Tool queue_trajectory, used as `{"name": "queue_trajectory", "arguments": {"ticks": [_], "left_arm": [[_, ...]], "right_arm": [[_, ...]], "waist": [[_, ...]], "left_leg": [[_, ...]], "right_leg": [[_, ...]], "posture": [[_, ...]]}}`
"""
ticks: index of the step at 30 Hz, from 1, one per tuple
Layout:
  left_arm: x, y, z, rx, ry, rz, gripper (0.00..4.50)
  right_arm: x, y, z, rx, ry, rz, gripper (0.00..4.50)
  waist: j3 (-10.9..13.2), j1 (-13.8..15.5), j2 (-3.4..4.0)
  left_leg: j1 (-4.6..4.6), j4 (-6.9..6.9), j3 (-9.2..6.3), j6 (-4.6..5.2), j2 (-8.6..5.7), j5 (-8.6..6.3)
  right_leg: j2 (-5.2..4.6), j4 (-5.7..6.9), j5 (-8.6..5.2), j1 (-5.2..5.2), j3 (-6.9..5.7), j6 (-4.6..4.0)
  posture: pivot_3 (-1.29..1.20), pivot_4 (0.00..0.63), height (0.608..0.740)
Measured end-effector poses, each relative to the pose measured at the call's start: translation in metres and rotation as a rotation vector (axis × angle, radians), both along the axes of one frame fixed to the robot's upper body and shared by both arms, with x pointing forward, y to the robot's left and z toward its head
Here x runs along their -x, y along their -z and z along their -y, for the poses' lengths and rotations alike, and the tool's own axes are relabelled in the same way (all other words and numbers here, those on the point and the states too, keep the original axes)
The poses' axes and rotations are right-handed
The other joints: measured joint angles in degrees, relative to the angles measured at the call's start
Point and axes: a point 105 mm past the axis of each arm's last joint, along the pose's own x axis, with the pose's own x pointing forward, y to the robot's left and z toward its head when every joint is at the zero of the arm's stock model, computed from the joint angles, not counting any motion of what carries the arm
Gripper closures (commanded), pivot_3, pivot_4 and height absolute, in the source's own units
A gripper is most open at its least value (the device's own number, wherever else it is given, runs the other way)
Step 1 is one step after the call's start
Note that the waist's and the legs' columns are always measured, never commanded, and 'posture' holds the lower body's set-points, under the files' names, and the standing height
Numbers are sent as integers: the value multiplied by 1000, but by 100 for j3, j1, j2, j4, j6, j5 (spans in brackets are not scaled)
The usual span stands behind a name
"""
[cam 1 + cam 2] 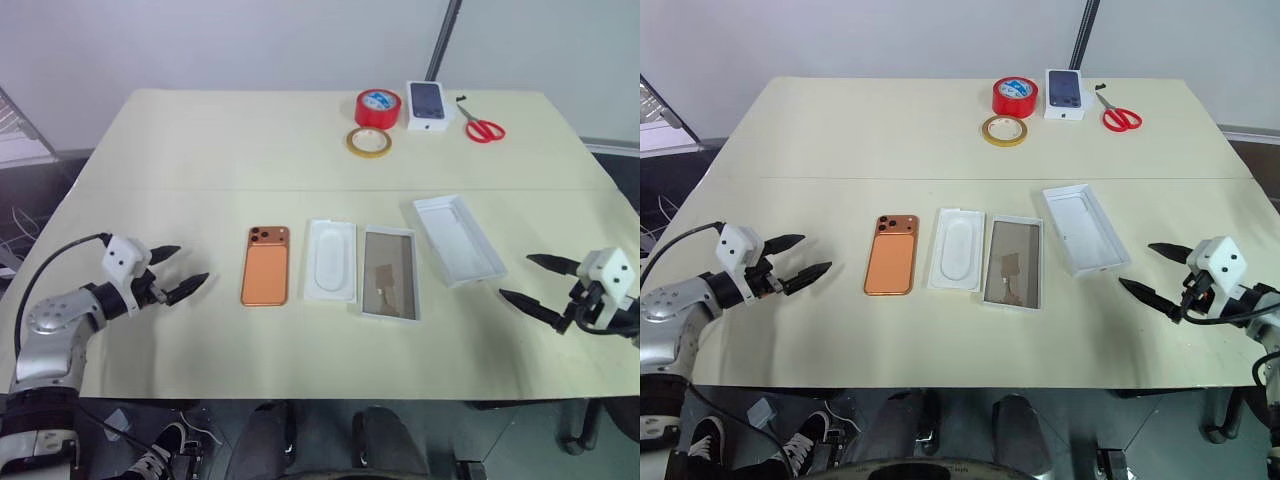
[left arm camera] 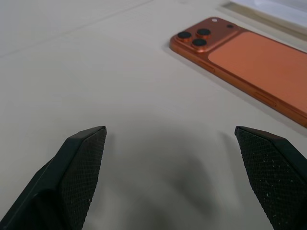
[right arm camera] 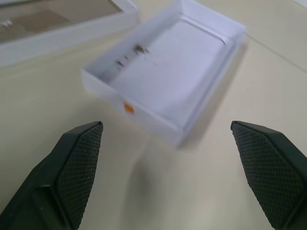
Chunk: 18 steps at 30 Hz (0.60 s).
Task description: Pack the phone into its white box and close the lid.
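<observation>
- Left gripper (image 1: 180, 270), fingers spread wide and holding nothing, hovers over the table (image 1: 200, 150) near its left edge, aimed at the phone (image 1: 266, 265).
- Right gripper (image 1: 540, 282), equally released and empty, hovers near the right edge, facing the lid (image 1: 458, 238).
- The phone lies flat, back up (camera cluster toward the far edge), just beyond the left fingers, likely so that arm can take it.
- A white moulded insert (image 1: 330, 261) sits just beside the phone, then the white box (image 1: 390, 272) with its grey-brown floor bare, ready to receive it.
- The lid rests open side up, angled, between box and right gripper.
- Along the far edge: red tape (image 1: 378, 107), yellow tape ring (image 1: 368, 141), a small boxed-phone carton (image 1: 429, 105), red scissors (image 1: 481, 125).
</observation>
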Motion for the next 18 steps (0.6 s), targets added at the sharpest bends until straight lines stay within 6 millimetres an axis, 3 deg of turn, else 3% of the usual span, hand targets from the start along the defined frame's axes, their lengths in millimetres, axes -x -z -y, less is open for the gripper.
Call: {"name": "queue_trajectory", "arguments": {"ticks": [18], "left_arm": [[-1, -7, 9, -4, 43, 28, 0]], "right_arm": [[-9, -10, -8, 5, 2, 41, 49]], "waist": [[-1, 4, 2]], "left_leg": [[0, -1, 0, 0, 0, 0]], "right_leg": [[0, -2, -3, 0, 0, -6]], "posture": [[0, 150, 728]]}}
